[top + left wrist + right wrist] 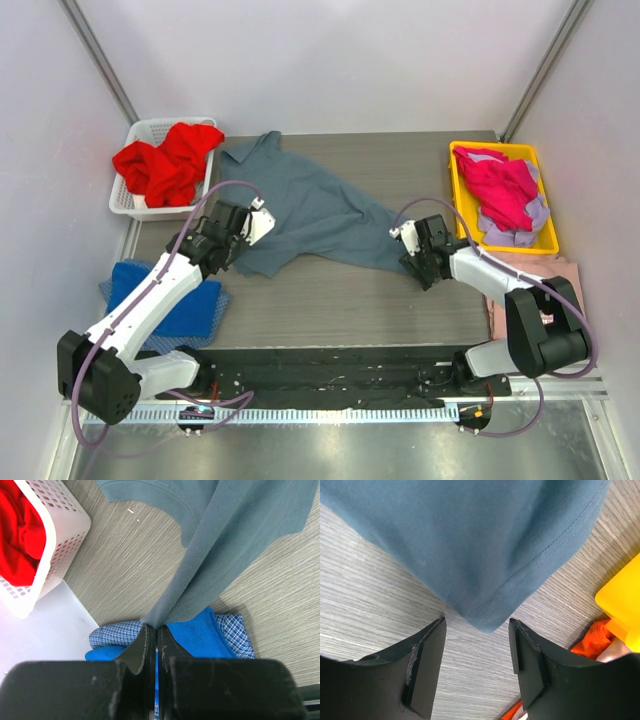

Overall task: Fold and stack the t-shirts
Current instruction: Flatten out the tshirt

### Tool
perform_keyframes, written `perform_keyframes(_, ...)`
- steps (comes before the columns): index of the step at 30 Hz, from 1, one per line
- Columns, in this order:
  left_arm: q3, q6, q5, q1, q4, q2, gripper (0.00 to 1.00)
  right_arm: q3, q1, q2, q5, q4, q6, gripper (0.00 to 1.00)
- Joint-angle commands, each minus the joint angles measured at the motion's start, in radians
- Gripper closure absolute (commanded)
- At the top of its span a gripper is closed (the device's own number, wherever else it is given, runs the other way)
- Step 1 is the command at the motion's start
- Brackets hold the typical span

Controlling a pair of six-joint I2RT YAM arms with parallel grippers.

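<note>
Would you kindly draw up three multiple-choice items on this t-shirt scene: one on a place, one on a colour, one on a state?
1. Where does the red t-shirt lie?
A. in a yellow tray
B. in the white basket
C. under the right arm

2. What colour is the large t-shirt spread out in the middle?
A. slate blue-grey
B. magenta
C. pale pink

3. How does the left gripper stand?
A. wide open over bare wood
B. out of every view
C. shut on the large t-shirt's edge

Answers:
1 B: the red cloth fills the basket at the far left.
2 A: both wrist views show the same blue-grey cloth.
3 C: the left wrist view shows its jaws pressed together, with the cloth's edge drawn up between them.
</note>
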Motion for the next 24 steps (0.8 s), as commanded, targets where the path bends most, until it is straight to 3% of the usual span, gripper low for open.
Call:
perform_keyframes(1, 0.035, 0.018, -0.010, 0.006, -0.008, -0.007, 1.00, 0.050, -0.040, 0.038, -0.078, -0.007, -0.007, 0.38)
perform_keyframes(20, 0.048, 0.026, -0.008, 0.006, -0.011, 0.004, 1.00, 0.144, -0.184, 0.228, -0.305, -0.105, -0.069, 0.35)
perform_keyframes(24, 0.049, 0.029, -0.011, 0.006, -0.011, 0.004, 1.00, 0.139, -0.183, 0.247, -0.321, -0.140, -0.106, 0.49)
